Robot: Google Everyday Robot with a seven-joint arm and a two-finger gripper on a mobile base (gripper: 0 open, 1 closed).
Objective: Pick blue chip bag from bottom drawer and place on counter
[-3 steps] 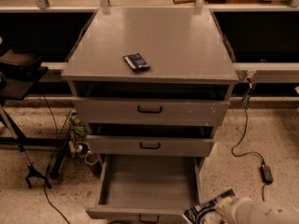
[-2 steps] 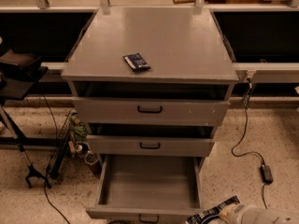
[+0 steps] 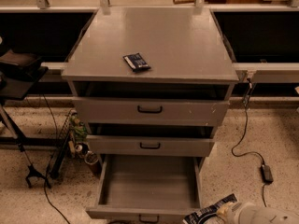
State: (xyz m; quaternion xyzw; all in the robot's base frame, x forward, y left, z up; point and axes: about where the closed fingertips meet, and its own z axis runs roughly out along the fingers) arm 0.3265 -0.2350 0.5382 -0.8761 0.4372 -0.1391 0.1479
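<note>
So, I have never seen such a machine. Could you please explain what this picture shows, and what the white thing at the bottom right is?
One camera looks down at a grey metal drawer cabinet. The white thing is the robot's arm. Its two-finger gripper, at the bottom right beside the open bottom drawer, holds a crumpled dark blue chip bag with white print. On the flat grey counter, the cabinet's top, lies a small flat dark-blue packet.
</note>
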